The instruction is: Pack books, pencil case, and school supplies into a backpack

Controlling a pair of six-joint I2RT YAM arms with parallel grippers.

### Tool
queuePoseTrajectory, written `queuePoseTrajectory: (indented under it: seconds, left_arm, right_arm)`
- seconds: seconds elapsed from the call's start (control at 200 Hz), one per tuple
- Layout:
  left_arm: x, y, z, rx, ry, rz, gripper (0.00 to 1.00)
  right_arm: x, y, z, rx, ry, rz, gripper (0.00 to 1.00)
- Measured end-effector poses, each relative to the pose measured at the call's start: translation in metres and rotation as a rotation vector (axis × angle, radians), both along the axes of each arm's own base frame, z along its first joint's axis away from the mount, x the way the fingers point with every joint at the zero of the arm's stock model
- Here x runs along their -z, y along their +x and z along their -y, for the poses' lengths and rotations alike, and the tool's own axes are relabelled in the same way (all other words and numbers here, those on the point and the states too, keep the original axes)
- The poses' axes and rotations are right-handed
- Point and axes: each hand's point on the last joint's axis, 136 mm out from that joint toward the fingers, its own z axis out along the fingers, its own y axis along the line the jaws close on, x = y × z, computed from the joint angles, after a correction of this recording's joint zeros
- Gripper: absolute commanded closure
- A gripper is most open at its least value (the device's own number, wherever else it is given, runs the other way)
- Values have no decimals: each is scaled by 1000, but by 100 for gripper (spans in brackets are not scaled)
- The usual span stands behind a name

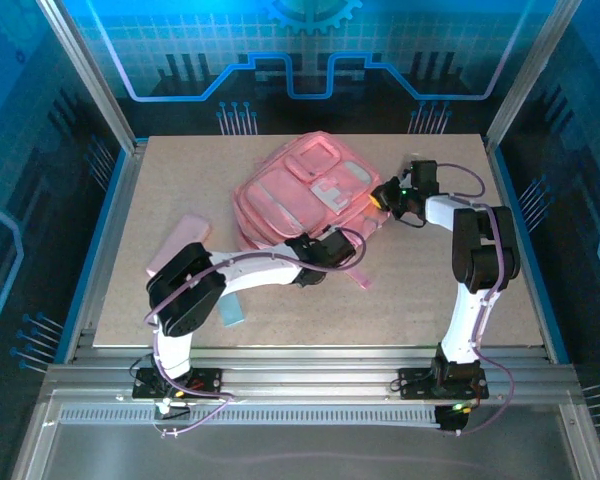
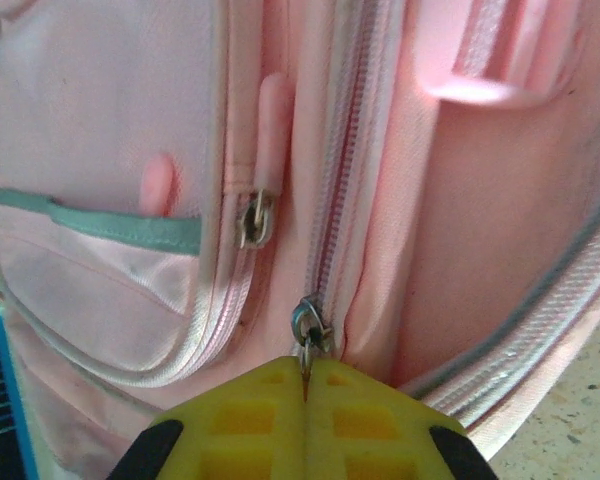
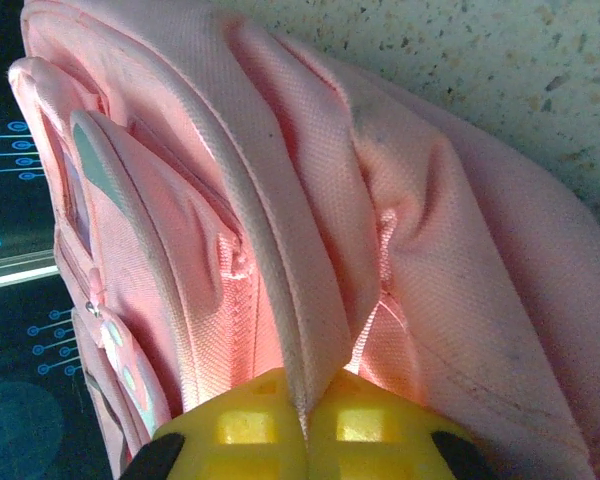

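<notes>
Backpack [image 1: 290, 185], pink woven: left end effector [image 2: 305, 378] pinches metal zip-pull [image 2: 309, 325]; right end effector [image 3: 305, 405] seemingly grips its fold [image 3: 292, 335].

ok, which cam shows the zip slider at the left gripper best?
Left wrist: the zip slider is close and sharp, its pull pinched by the shut left gripper. Top external puts that gripper at the near edge of the backpack, slider too small to tell. Right wrist faces a fabric fold elsewhere on it.

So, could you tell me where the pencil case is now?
Top view: the pencil case lies left on the table, beside the left arm, left of the backpack.
</notes>
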Motion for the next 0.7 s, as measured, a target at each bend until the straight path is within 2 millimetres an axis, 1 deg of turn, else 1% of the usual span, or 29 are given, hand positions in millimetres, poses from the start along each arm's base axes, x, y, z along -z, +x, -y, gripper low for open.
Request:
queuePoseTrajectory:
  seconds: [0.09,0.135,0.155,0.22,0.245,0.295,0.365,0.43,0.49,0.555,0.62,0.66,0.7]
  left_arm:
    - [-8,2,-5,-29,-70,-16,100]
    - [-16,3,-3,-30,-104,-12,100]
    - [-21,4,-1,-28,-119,-9,100]
    - [-35,5,5,-21,-158,-4,100]
    - [-40,4,7,-16,-168,-6,100]
    - [-49,3,14,-1,-186,-13,100]
    - [-59,1,24,27,-202,-22,100]
    - [-67,1,33,52,-211,-26,100]
    - [-73,5,40,72,-211,-19,100]
    - [-77,10,48,95,-205,-11,100]
    - [-78,13,56,121,-193,-6,100]
    - [-76,14,59,140,-178,-7,100]
    - [-74,14,62,156,-165,-9,100]
  right_arm:
    - [-11,8,-3,-26,-4,14,99]
    - [-18,16,-5,-43,1,27,83]
    - [-22,19,-6,-50,4,37,75]
    - [-34,28,-7,-65,-9,72,53]
    - [-38,30,-6,-71,-18,87,48]
    - [-48,31,-4,-75,-43,112,42]
    - [-64,27,-2,-81,-67,146,38]
    - [-81,15,-1,-83,-72,173,38]
    - [-100,-5,-3,-93,-64,202,38]
    - [-112,-25,-5,-104,-49,220,38]
    - [-114,-45,-10,-117,-23,220,38]
    - [-110,-56,-15,-126,1,207,38]
    - [-100,-67,-20,-137,26,180,37]
